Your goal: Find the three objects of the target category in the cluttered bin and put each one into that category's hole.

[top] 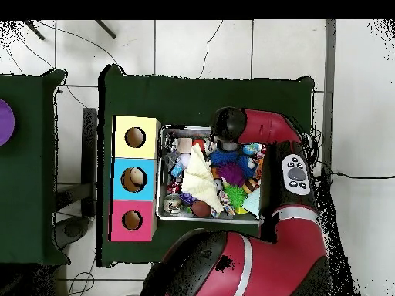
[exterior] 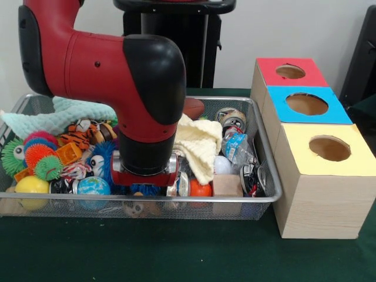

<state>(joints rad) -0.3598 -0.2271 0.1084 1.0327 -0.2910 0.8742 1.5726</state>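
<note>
The wire mesh bin [exterior: 267, 198] is full of mixed toys; it also shows in the overhead view [top: 161, 173]. An orange black-striped plush tiger [exterior: 82, 136] lies at the back left of the bin, beside the arm. A brown bear-like plush shows in the bin. My gripper [exterior: 144, 180] reaches straight down into the front middle of the bin, over a blue spiky ball [exterior: 104, 157]. Its tip is hidden among the toys. From above, the arm's black end [top: 229, 123] and part of its red link show over the bin. Something tan shows inside the blue box's hole [top: 135, 179].
Three wooden boxes with round holes stand beside the bin: red [exterior: 291, 71], blue [exterior: 305, 104], yellow [exterior: 329, 148]. In the bin lie a cream knitted cloth [exterior: 200, 144], a mint cloth [exterior: 59, 117], spiky balls [exterior: 38, 154], a yellow ball [exterior: 32, 185] and a wooden block [exterior: 227, 185].
</note>
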